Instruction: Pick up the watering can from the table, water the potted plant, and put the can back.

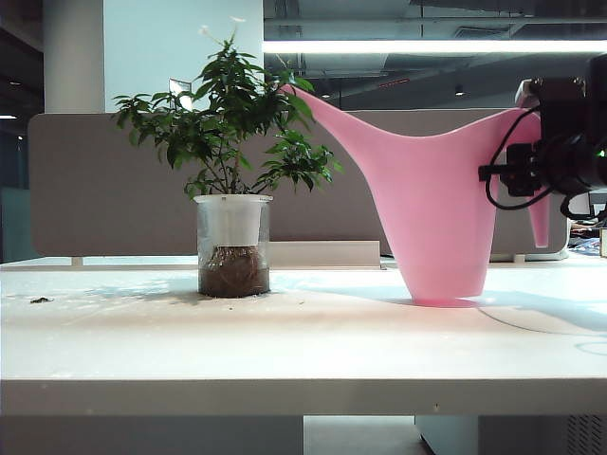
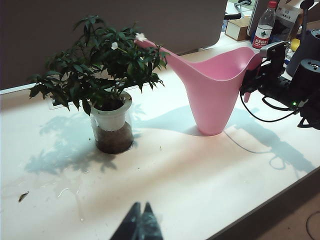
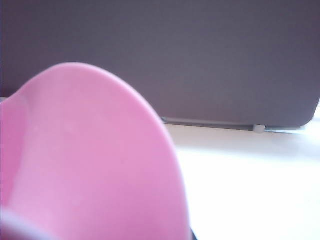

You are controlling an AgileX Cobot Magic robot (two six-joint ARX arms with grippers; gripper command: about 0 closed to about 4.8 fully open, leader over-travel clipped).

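The pink watering can (image 1: 436,204) stands upright on the white surface (image 1: 303,341) at centre-right of the exterior view, its base flat down and its long spout reaching up-left into the leaves of the potted plant (image 1: 232,161). The plant sits in its glass jar left of centre, near the can.

The right pincer (image 2: 255,75) is at the can's arched handle on the right edge of the exterior view. It seems to be closed around the handle, though neither wide view shows the fingertips clearly. The right wrist view is filled on its left side by blurred pink plastic, so the pincer is right up against the can.

The left pincer (image 2: 142,225) hangs low in the left wrist view, above bare surface in front of the plant, its fingers pressed together and holding nothing.

As for progress, the can rests on the surface while apparently gripped. Whether this is just before the lift or just after the return cannot be told. A wet patch in front of the jar hints that some water has already been poured.
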